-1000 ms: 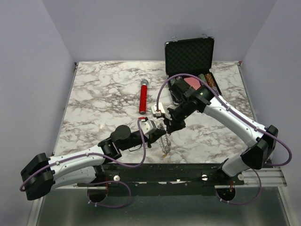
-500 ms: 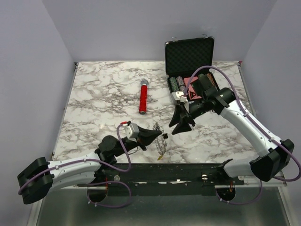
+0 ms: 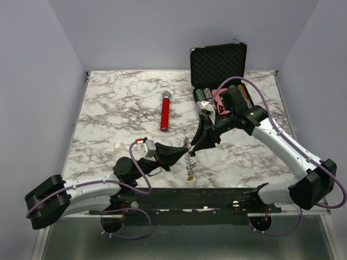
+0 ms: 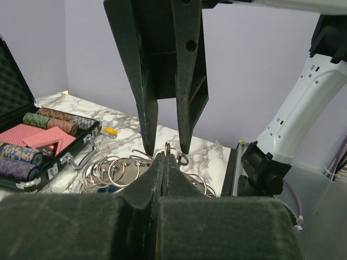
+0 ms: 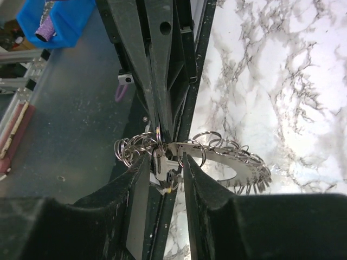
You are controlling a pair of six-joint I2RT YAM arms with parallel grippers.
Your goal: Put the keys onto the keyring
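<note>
Keyring (image 3: 188,160) near table's (image 3: 108,124) front edge

Bright, soft, even light falls from overhead onto the marble bench (image 3: 108,114). The top view is sharp throughout, with only faint, soft-edged shadows beneath the arms. In the left wrist view, the left hand (image 4: 164,160) fills the lower foreground as a dark, out-of-focus mass against an evenly lit pale wall. In the right wrist view, the right hand (image 5: 165,162) is likewise dark and blurred along the bottom edge. The keyring (image 5: 238,169) glints with small highlights, and the marble at right is almost washed out.
</note>
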